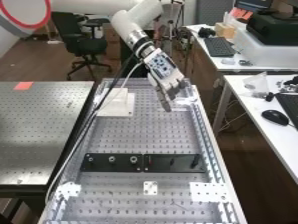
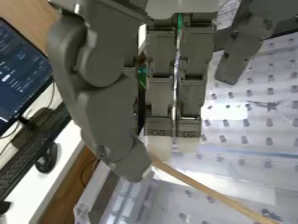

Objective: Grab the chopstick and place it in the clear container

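Wrist view: one chopstick (image 2: 207,188).

chopstick (image 2: 213,190) cut off at one end by the wrist view's edge, other end hidden at the hand's (image 1: 166,80) thumb (monitor (image 2: 21,70) cropped too)

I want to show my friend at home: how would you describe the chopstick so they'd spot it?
Find the long metal bench full of small holes, then the grey hand over its far end. Pinched between its thumb and fingers is the chopstick: thin, straight and light brown, unlike the thick grey fingers next to it.
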